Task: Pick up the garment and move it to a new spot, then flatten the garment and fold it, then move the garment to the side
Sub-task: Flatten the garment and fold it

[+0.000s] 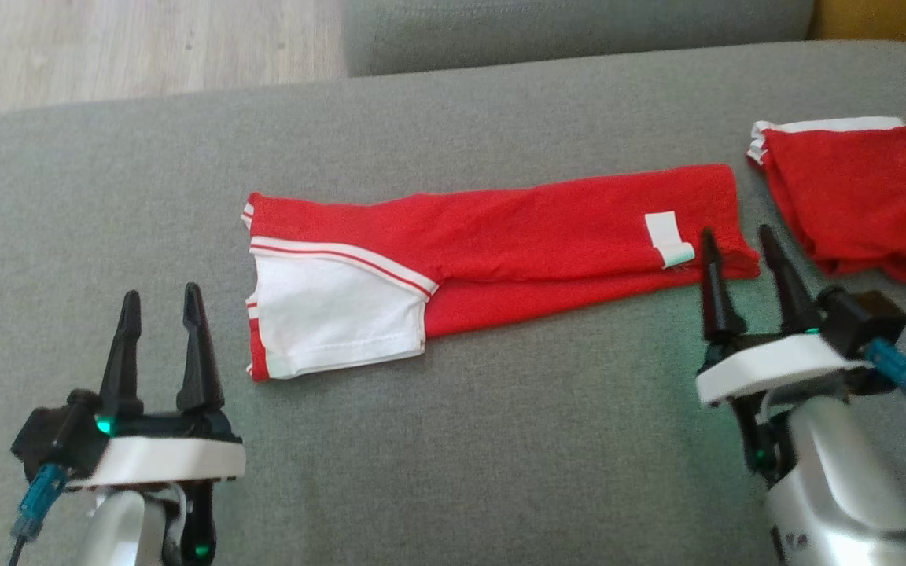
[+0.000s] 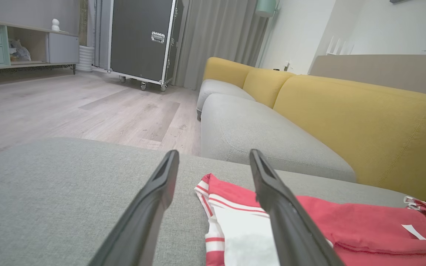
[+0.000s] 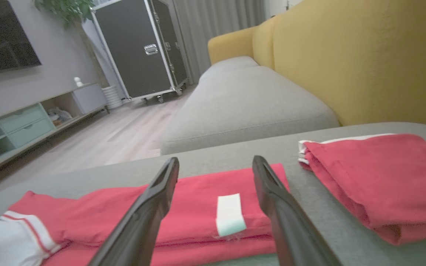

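- currently your garment (image 1: 500,236) lies flat on the grey cushion (image 1: 461,456), folded into a long red strip that runs from left of centre out to the right in the head view.
- at its left end you can see a white sleeve panel (image 1: 327,314) edged with red and white stripes; near its right end a small white label (image 1: 667,236) sits on the red cloth.
- your left gripper (image 1: 162,303) stands at the lower left with its fingers spread apart and nothing between them, near the striped end of the garment but clear of it.
- from the left wrist view, the left gripper (image 2: 215,155) points past that striped corner, and the garment (image 2: 346,225) stretches away to the right.
- your right gripper (image 1: 740,244) is also spread and empty. its tips are at the near edge of the garment's right end, just beside the label. you cannot tell whether they touch the cloth.
- from the right wrist view, the right gripper (image 3: 216,162) frames the white label (image 3: 229,216) between its two fingers, with the garment (image 3: 198,207) lying across underneath.
- a second red piece (image 1: 862,196) with white trim lies folded further right, with bare cushion between it and the strip.
- beyond the cushion you have a yellow backrest (image 3: 364,55), a wooden floor (image 2: 87,107) and a black case (image 2: 139,40) on wheels.
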You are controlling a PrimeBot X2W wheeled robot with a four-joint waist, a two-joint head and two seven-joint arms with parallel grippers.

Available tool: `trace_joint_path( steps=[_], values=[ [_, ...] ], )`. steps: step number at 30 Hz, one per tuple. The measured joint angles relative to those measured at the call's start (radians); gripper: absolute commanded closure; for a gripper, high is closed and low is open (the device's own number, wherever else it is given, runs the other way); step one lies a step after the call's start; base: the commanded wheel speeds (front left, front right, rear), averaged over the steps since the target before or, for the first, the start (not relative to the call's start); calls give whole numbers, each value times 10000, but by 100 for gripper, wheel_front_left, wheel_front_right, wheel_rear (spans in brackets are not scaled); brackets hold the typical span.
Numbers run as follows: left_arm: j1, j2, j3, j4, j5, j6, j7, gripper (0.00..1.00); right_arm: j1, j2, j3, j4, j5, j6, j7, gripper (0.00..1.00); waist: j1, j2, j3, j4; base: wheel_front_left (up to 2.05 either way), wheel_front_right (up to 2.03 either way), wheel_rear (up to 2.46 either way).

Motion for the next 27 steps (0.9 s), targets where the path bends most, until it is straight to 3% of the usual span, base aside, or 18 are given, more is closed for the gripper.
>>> trace_joint_path(
  steps=[12, 22, 24, 27],
  values=[
    [-845, -552, 67, 79, 579, -347, 0, 0, -2455, 12, -2909, 3292, -1135, 0, 1009, 0, 2, 0, 930, 432, 0, 0, 0],
    [-1113, -583, -169, 98, 583, -351, 0, 0, -3429, -17, -3783, 5521, -1616, 0, 1402, 0, 1, 0, 1260, 686, 0, 0, 0],
    [-1146, -579, -174, 98, 581, -351, 0, 0, -3691, -46, -3779, 5829, -1616, 0, 1398, 100, 1, 0, 1284, 687, 0, 0, 0],
    [-1175, -571, -178, 100, 579, -351, 0, 0, -3918, -46, -3649, 6155, -1620, 0, 1133, 100, 1, 0, 1288, 647, 0, 0, 0]
  ],
)
